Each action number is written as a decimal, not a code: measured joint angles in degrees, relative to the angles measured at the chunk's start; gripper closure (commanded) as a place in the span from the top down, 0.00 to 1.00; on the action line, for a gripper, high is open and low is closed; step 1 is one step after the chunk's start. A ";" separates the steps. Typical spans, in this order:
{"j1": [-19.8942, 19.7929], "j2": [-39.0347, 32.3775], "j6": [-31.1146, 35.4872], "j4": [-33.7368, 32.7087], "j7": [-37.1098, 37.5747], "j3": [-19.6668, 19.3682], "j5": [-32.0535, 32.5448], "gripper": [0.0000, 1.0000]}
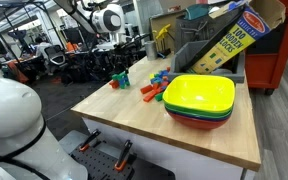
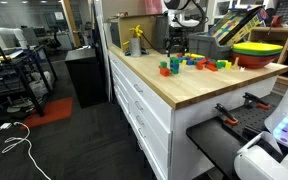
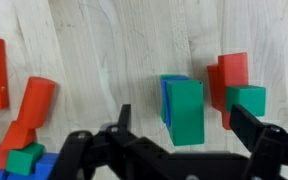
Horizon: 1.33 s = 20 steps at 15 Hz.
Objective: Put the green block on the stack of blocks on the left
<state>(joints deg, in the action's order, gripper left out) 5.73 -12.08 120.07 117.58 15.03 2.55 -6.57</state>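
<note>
Closest to the lens in the wrist view is your gripper (image 3: 181, 122). Its two dark fingers (image 3: 125, 120) come up from the bottom edge and stand wide apart, with nothing between the pads. You are holding nothing.

Your arm (image 1: 106, 18) reaches in from the near side of the wooden top (image 1: 134, 118). The wrist points straight down and the tool hangs over the small group by the left edge, well back from the near corner. It is clear of the blocks and not touching them. The same pose shows in an exterior view (image 2: 187, 8), upright above the bench edge.

The green block (image 3: 185, 112) sits centred in the gap between your fingers. It is a plain, matte, rectangular piece with its long side running up the view. It rests on a blue block (image 3: 167, 98), which shows along its left and upper edges.

Just to the right, a red block (image 3: 229, 78) touches a second green piece (image 3: 247, 100). Together these make up the stack of blocks (image 1: 118, 79), which both exterior views (image 2: 167, 68) show as a tight cluster.

The loose jumble (image 1: 156, 88) lies apart, towards the nested bowls (image 1: 199, 97).
</note>
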 measured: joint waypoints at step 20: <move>-3.91 5.62 -5.95 -3.93 -4.53 -1.20 -0.43 1.00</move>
<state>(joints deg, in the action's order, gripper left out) 1.82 -6.47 114.12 113.65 10.50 1.34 -7.01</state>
